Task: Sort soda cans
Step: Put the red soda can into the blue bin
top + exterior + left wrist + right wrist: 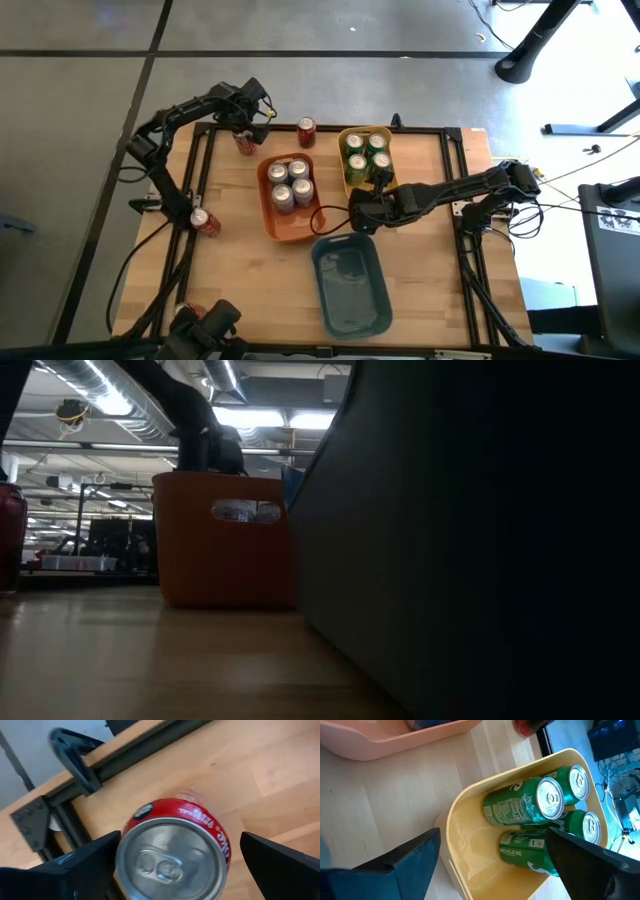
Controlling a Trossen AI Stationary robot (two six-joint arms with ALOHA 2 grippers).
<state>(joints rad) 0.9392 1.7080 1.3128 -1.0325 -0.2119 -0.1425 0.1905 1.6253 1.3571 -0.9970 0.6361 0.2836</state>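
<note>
A pale wooden counter (250,270) with a dark frame stands on a grey floor (80,110) crossed by dark seams. Beyond it, the room is lit by long ceiling lights (262,418) — ducting (110,398) runs beside them.

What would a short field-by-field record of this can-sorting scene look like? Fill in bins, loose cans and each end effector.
orange bin: four silver cans
yellow bin: four green cans
blue-grey bin: no cans visible
loose red cans: one at the far edge, one at the left edge, one under the left end effector
left end effector: open, fingers either side of that red can
right end effector: open, at the yellow bin's near end
</note>
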